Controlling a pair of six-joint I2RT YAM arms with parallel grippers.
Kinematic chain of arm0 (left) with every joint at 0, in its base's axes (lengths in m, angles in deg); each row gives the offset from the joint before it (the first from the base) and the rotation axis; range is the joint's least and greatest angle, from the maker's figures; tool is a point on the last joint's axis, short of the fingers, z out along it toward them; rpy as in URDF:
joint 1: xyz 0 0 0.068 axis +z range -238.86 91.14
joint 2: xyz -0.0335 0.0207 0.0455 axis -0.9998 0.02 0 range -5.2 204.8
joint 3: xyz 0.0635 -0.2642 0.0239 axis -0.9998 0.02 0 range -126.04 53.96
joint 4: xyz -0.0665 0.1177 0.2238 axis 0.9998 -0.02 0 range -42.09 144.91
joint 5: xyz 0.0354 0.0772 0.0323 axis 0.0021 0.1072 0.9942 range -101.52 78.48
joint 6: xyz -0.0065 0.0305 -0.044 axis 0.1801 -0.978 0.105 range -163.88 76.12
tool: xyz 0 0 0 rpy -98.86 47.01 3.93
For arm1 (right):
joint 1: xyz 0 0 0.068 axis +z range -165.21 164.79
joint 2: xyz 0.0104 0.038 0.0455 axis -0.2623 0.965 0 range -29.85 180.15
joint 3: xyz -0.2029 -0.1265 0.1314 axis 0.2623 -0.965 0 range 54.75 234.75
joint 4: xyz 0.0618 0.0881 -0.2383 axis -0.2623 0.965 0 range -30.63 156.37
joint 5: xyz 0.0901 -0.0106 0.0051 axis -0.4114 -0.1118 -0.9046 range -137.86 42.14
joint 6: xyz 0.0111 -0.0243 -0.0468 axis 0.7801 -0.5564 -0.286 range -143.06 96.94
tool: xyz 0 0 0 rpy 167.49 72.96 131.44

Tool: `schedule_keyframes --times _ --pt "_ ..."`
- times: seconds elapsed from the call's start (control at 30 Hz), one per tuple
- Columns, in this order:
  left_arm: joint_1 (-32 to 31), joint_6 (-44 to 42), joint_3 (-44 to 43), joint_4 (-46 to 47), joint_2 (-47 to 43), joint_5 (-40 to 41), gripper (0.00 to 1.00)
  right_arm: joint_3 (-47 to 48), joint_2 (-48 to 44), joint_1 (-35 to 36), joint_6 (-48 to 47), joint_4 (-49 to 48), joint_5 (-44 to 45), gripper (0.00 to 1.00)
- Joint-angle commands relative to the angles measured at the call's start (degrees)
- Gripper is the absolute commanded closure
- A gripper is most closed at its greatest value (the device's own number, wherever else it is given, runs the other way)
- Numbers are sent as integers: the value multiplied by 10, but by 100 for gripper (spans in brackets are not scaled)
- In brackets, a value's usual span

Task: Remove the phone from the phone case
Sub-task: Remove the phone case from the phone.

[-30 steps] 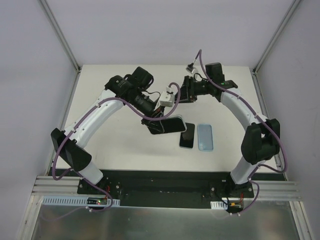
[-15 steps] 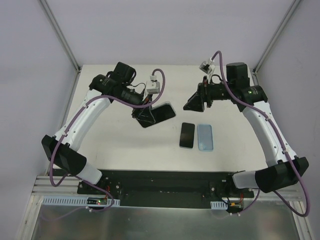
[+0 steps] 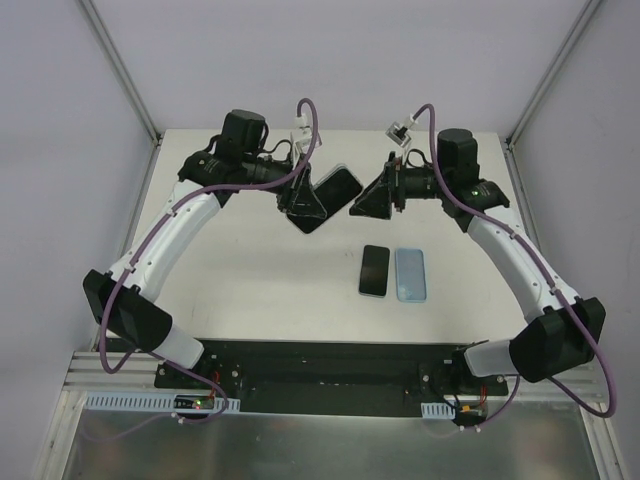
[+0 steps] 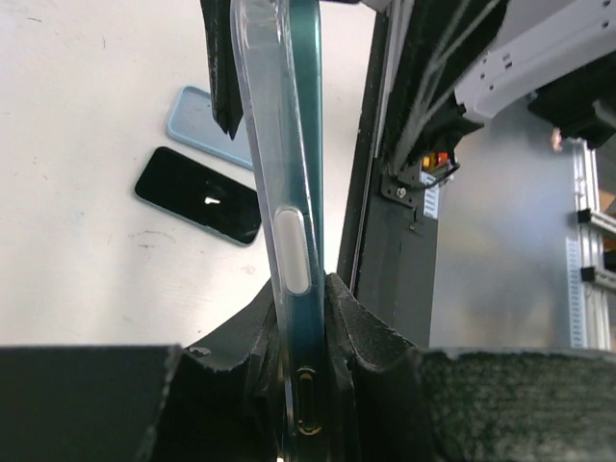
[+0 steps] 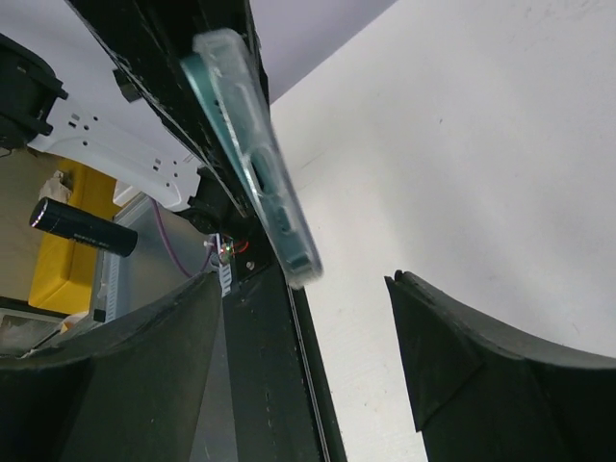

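Phone (image 4: pixel 308 115) sits inside its clear case (image 4: pixel 260 115), not out yet. It is held in the air, edge-on, over the far half of the table (image 3: pixel 250 290), about midway between the left and right edges. The left gripper (image 4: pixel 300 289) is clamped hard on the lower end, one finger on the front face and one on the back. The right gripper (image 5: pixel 306 289) is spread wide with nothing in it. It faces the free end of the cased phone, close but not touching.

What could go wrong:
- The left fingers pinch phone and case together, so peeling the rim may just drag both through the grip, or twist them out and drop them on the table.
- If the right gripper closes across both faces too, nothing separates — it needs the case lip only.
- The clear plastic is slick and thin, so a shallow bite could slip off.
- The grippers are close together, so a lunge could knock the phone loose.

Counts:
- one cased phone, held
- one bare black phone (image 3: pixel 374 270) lying flat toward the middle of the table
- one light blue piece (image 3: pixel 410 274) touching or just beside it on the right-edge side — probably an empty case, hard to tell from above
- two grippers
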Motion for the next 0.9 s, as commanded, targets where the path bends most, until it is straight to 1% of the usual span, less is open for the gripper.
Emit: schedule_keyframes --times 0.0,0.17,0.27,0.3,0.37,0.53,0.67,0.7,0.73,0.8,0.87 --pt "4 148 15 142 -15 -7 100 5 11 11 100 -142 -8 23" --pt "3 233 42 212 -14 2 100 -10 31 14 194 -264 -11 28" --pt "3 265 55 241 -15 10 100 -16 40 20 224 -303 -14 36" --pt "2 273 59 248 -15 11 100 -19 43 20 232 -313 -16 40" --pt "2 290 68 265 -16 16 100 -22 46 24 249 -339 -24 51" --pt "2 309 82 287 -16 19 100 -28 47 27 252 -346 -36 83" --pt "3 302 93 289 -18 6 100 -31 38 21 252 -346 -39 99" --pt "4 300 98 289 -22 2 100 -32 35 20 253 -347 -40 100" --pt "4 297 103 290 -24 -2 98 -33 32 17 253 -346 -42 100" --pt "4 291 113 290 -27 -15 78 -31 28 11 253 -347 -48 100" --pt "4 287 124 289 -30 -27 64 -27 24 7 256 -346 -54 100"
